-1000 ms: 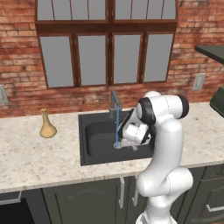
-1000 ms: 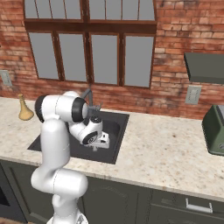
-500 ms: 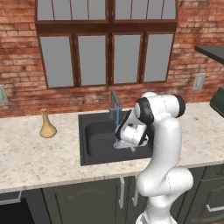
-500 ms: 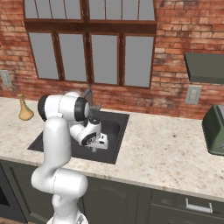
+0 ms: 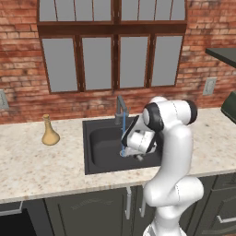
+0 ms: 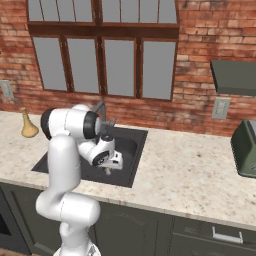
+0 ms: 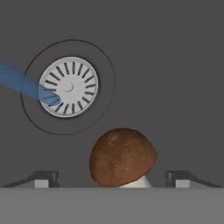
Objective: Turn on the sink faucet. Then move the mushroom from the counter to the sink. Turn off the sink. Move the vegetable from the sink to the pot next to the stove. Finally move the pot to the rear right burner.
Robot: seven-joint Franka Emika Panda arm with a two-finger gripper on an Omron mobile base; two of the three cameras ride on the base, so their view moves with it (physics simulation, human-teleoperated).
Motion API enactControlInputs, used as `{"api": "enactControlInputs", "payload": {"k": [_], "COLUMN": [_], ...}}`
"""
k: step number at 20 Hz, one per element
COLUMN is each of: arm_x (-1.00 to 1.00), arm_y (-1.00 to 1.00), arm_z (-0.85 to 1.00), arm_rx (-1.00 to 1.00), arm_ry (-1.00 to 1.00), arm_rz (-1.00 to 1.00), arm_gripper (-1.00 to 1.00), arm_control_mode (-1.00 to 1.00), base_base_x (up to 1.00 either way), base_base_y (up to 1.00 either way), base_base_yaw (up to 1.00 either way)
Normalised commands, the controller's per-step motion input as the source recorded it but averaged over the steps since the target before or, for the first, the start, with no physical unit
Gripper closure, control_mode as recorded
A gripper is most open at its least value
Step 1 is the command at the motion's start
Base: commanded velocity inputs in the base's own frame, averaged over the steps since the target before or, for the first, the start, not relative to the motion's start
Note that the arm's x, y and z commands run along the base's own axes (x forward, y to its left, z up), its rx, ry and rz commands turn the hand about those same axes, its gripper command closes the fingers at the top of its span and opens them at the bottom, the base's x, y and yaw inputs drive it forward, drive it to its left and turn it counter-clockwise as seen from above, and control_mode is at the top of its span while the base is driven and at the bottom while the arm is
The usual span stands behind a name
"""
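Left base view, left to right: a tan vase stands on the speckled counter, well apart from the dark sink. The faucet rises at the rear rim of the sink, and a blue stream of water runs from its spout down into the basin. The white arm bends over the basin's right part, its hand low inside the sink; the gripper points downward just beside the stream.

Right base view, left to right: the vase sits at the far left of the counter. The sink lies in the middle, with the faucet behind the arm's elbow. The gripper hangs over the near part of the basin. A dark green appliance stands on the counter at the far right, below a range hood.

Hand view, left to right: the water lands on the round white drain strainer in the sink floor. The brown-capped mushroom lies on the sink floor, near the drain and clear of the water. The two fingertips stand wide apart, one on each side of the mushroom, neither touching it.
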Motion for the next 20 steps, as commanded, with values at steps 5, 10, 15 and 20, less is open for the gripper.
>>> {"api": "enactControlInputs", "payload": {"k": [5,10,15,20], "arm_x": [-0.16,-0.33,-0.34,-0.32], "arm_y": [0.05,0.01,-0.03,-0.12], "arm_z": [0.44,0.66,0.74,0.74], "arm_rx": [0.0,0.0,0.01,0.02], "arm_ry": [-0.09,-0.15,-0.16,-0.17], "arm_rz": [0.0,0.0,0.0,0.02], "arm_gripper": [-1.0,-1.0,-1.0,-1.0], "arm_control_mode": [-1.0,-1.0,-1.0,-1.0], "base_base_x": [0.0,0.0,0.0,0.0], "base_base_y": [0.0,0.0,0.0,0.0], "base_base_yaw": [0.0,0.0,0.0,0.0]}}
